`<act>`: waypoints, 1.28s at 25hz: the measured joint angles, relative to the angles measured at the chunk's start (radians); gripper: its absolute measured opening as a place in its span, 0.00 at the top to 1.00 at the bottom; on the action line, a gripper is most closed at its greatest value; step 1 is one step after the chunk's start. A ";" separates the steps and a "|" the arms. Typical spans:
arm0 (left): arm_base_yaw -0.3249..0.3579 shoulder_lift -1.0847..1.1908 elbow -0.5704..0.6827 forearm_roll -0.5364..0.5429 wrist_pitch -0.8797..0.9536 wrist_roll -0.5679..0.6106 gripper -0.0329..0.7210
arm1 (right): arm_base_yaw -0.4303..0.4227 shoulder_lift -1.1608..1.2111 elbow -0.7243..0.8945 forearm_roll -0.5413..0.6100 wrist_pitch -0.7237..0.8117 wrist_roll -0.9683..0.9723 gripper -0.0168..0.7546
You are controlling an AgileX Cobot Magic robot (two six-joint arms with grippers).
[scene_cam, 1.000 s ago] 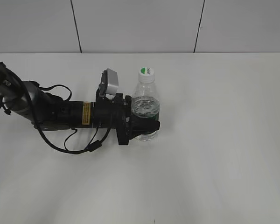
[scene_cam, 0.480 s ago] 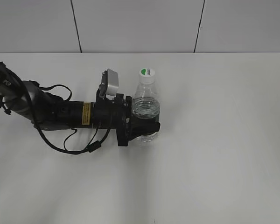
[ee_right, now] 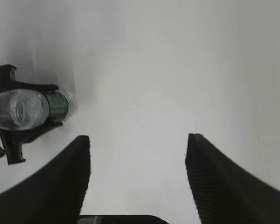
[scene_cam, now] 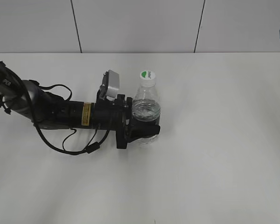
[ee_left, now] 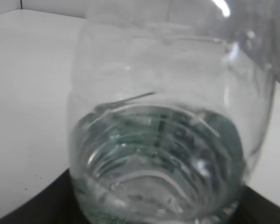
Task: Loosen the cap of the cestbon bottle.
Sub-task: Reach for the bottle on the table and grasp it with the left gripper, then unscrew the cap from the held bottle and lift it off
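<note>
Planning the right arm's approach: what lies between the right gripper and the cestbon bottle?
Only bare white table; the right wrist view shows nothing between the right gripper and the cestbon bottle.

The cestbon bottle (ee_left: 168, 140) fills the left wrist view, blurred, its top cut off; cap (scene_cam: 147, 74) print unreadable.

The table (scene_cam: 214, 154) is seen from in front and above in the exterior view, at a downward slant toward the back wall (scene_cam: 140, 23) — mid-range, so the cestbon bottle (scene_cam: 146, 105) sits near centre. The left wrist view is pressed right up against that same bottle (ee_left: 163, 135), level-ish, filling the frame. The right wrist view is taken from high up, straight down — the bottle (ee_right: 30, 108) is caught small at its left edge.
</note>
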 joint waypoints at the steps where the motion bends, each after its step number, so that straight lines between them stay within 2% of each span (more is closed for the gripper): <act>1: 0.000 0.000 -0.001 0.004 0.001 0.001 0.40 | 0.000 0.025 -0.029 0.004 0.000 0.011 0.34; 6: 0.000 -0.001 -0.001 0.009 0.003 0.001 0.40 | 0.036 0.100 -0.118 0.025 0.001 0.056 0.34; 15: 0.000 -0.001 -0.002 0.011 0.005 0.001 0.40 | 0.284 0.271 -0.246 0.016 0.008 0.136 0.34; 22: 0.000 -0.001 -0.002 0.012 0.007 0.001 0.40 | 0.402 0.435 -0.405 -0.017 0.008 0.183 0.34; 32: 0.000 -0.004 -0.002 0.014 0.015 0.001 0.40 | 0.467 0.538 -0.458 -0.043 0.008 0.250 0.34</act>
